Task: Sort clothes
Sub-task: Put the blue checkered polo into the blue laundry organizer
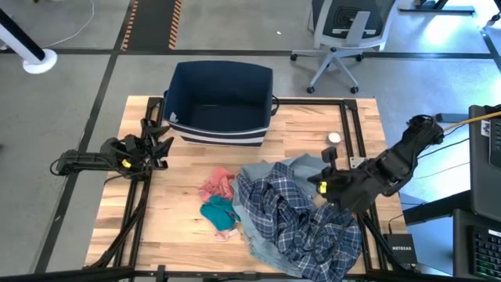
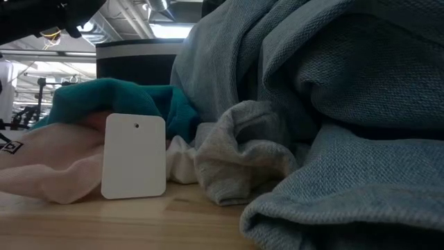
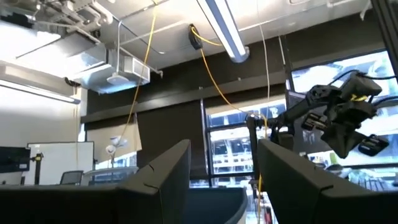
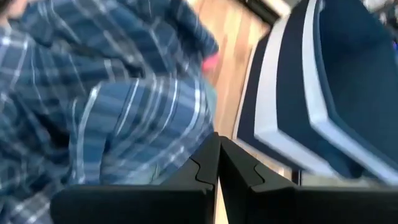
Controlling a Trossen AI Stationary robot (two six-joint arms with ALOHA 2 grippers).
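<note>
The navy-white plaid shirt lies heaped on the table's near right, over a pale blue-grey denim piece. A pink piece and a teal piece lie to its left. The low view shows the teal piece, the pink piece, a white tag and a small white piece. My right gripper is shut high above the shirt's right edge. My left gripper is open and empty at the table's left edge. No black piece shows. My right gripper's shut fingertips stand high above the plaid shirt's edge, coming from the table's right side. I cannot tell whether any cloth lies between them.
The navy fabric bin with white stripes stands open at the table's far middle and shows in the right wrist view. A small white round thing lies at the far right. Bare wood lies at the near left.
</note>
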